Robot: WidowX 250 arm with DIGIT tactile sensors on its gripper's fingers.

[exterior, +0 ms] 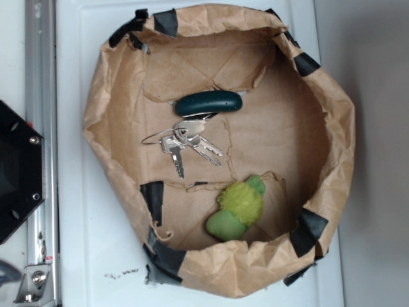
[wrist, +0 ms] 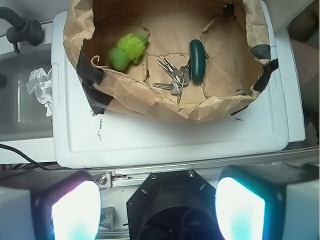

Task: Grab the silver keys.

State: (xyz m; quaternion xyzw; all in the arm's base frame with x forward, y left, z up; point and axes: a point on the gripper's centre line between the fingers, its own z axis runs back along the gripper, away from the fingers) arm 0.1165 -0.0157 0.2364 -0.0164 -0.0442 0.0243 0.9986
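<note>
Since my gripper point(wrist: 157, 210) is wide open, holds nothing and sits far back from the paper bag point(wrist: 150, 102), I am only starting. The silver keys point(exterior: 187, 146) lie in the bag's middle, near the green toy point(exterior: 238, 208). Next I must reach in above them.

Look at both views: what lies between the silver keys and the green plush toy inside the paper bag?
Nothing but bare, creased brown paper. Both views show the silver keys and the green plush toy apart, with only the bag's floor and a torn fold between them.
</note>
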